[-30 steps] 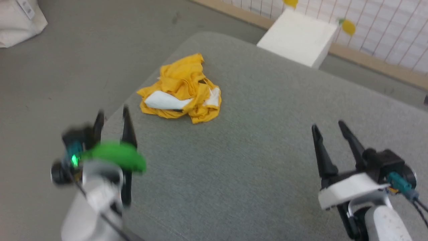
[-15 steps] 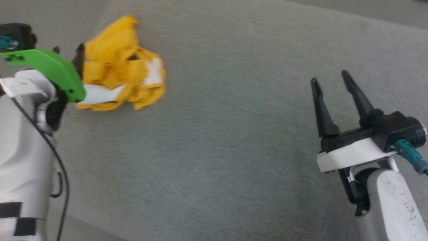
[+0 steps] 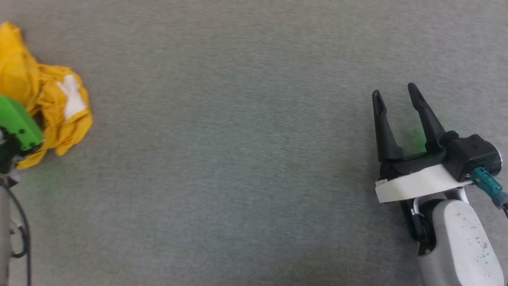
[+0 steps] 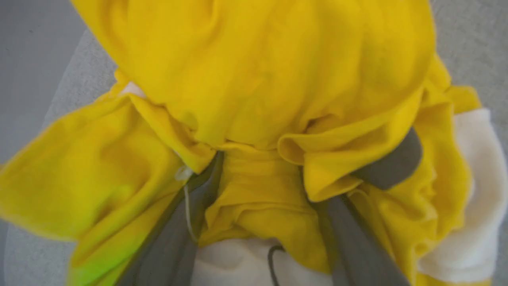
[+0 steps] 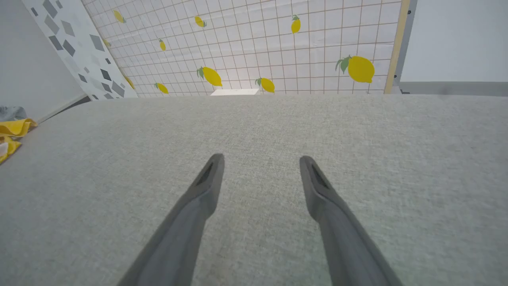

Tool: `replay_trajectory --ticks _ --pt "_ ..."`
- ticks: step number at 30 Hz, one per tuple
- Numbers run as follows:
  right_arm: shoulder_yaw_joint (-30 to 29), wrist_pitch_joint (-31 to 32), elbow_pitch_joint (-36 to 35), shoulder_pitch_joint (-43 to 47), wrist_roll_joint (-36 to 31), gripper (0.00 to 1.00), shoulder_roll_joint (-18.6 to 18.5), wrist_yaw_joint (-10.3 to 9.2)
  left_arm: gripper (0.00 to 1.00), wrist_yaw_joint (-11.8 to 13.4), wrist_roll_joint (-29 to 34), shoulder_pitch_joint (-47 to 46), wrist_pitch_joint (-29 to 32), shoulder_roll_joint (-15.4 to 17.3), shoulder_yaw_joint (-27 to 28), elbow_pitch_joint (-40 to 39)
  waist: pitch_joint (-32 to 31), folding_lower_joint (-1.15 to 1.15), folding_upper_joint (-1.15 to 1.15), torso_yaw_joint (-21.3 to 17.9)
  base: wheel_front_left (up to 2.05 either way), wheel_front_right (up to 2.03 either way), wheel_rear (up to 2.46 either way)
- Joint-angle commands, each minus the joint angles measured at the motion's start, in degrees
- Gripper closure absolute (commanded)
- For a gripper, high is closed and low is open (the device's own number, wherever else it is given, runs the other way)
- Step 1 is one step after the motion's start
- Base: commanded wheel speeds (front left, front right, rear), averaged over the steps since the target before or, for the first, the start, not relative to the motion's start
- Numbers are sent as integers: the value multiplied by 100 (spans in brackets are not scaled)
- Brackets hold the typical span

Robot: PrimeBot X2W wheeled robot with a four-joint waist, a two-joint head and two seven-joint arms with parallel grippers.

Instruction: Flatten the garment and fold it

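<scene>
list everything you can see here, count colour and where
garment: one, yellow with a white patch, crumpled near the cushion's left edge
cushion: one, grey fabric, beneath the garment
wall panel: one, white grid with yellow lemons, behind the cushion
speckled board: one, white with grey flecks, leaning at far left
block: one, white, past the cushion's far edge
left end effector: one, dark, open, pushed into the garment's folds
right end effector: one, dark, open, over bare cushion
</scene>
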Motion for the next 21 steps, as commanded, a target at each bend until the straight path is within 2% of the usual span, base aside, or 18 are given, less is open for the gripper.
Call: replay_trajectory --ticks 1,2,3,4,9,12,15,21 --pt "19 -67 56 -87 54 0 -3 -9 0 51 -98 601 375 -298 -184 249 105 0 -1 -339 0 0 0" --pt "20 -86 89 -81 73 0 -3 -9 23 65 -119 664 428 -277 -170 204 36 0 -1 -346 0 0 0" --pt "13 -108 133 -67 87 0 -3 -9 66 69 -134 728 406 -248 -140 120 -65 0 -1 -347 0 0 0" --pt "1 -123 164 -50 97 0 -3 -9 100 72 -117 770 322 -207 -113 38 -141 0 -1 -345 0 0 0" --pt "-71 -207 413 136 196 0 -3 -9 100 133 325 875 -986 96 42 -379 -822 0 -1 -328 0 0 0" --pt "-161 -249 534 307 278 0 -3 -9 100 177 529 807 -1828 160 147 -512 -1277 0 -1 -328 0 0 0" --pt "-237 -289 647 490 361 0 -3 -9 100 120 805 670 -2579 268 107 -722 -1756 0 -1 -367 0 0 0" --pt "-385 -343 770 819 505 0 -3 -9 100 -59 1229 263 -3523 328 -168 -1300 -2532 0 -1 -582 0 0 0"
